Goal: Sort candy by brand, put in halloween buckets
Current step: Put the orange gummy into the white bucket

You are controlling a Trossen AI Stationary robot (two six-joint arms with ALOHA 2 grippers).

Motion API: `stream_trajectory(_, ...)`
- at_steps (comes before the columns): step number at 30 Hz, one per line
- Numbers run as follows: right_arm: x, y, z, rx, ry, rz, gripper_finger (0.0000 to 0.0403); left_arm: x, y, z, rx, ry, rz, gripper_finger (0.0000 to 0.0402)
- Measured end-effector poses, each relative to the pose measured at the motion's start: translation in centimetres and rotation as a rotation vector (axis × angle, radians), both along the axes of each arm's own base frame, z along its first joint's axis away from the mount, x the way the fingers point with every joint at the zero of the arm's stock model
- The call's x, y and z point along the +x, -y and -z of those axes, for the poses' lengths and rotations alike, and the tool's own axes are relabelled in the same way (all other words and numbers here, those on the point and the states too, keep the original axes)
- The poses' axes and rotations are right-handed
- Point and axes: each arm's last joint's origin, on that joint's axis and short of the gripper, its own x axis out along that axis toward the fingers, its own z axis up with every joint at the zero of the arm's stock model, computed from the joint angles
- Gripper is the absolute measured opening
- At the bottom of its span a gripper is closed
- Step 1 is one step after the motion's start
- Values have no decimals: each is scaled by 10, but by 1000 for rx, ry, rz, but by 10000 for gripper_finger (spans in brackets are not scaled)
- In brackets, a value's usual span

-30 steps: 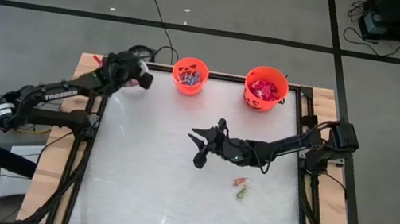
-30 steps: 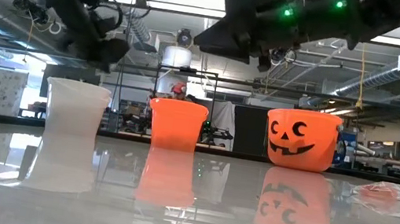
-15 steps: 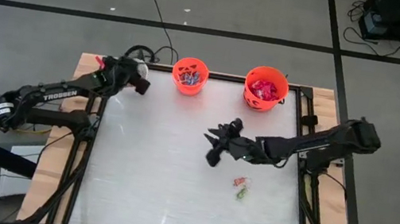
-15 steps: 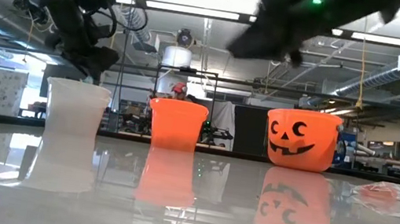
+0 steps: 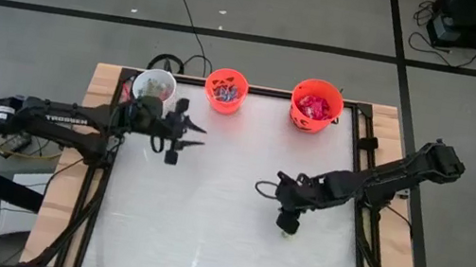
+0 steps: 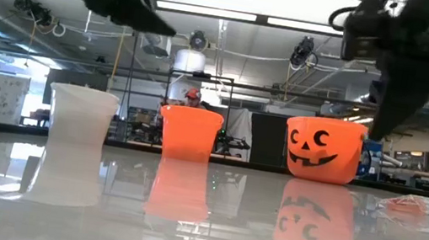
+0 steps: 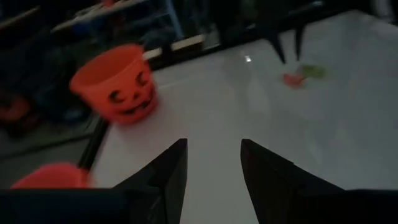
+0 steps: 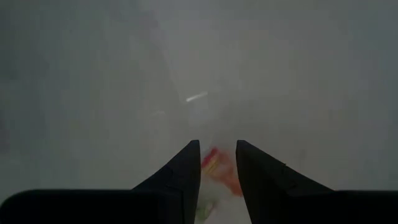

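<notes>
Two candy pieces, one red-orange (image 8: 219,167) and one green (image 7: 314,71), lie on the table at its right. My right gripper (image 8: 217,144) points down over them, open, one finger on each side of the red-orange piece; whether it touches, I cannot tell. My left gripper (image 5: 191,138) hangs open and empty above the table's far left, pointing right, just near of the white bucket (image 5: 154,87). The small orange bucket (image 5: 226,88) and the larger orange bucket (image 5: 316,105) stand along the far edge, each with candy inside.
In the low view the three buckets stand in a row: white (image 6: 78,117), small orange (image 6: 189,133), jack-o'-lantern orange (image 6: 323,149). Black frame rails (image 5: 367,135) run along the table's sides. The glossy tabletop (image 5: 206,215) is bare between the arms.
My left gripper has drawn back from over the white bucket toward the table's near side, turned to point right, and opened. My right gripper has swung from the table's middle toward the near right, tipped down, and come down over the candy.
</notes>
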Motion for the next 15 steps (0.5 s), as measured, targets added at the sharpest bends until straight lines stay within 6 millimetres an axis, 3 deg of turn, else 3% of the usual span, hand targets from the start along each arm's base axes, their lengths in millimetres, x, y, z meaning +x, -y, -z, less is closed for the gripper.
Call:
stream_trajectory(6, -9, -17, 18, -128, -72, -205, 115, 5, 21, -4, 38, 45, 101, 156)
stream_trajectory(15, -8, -26, 58, -193, -215, -251, 115, 6, 27, -5, 67, 51, 36, 157)
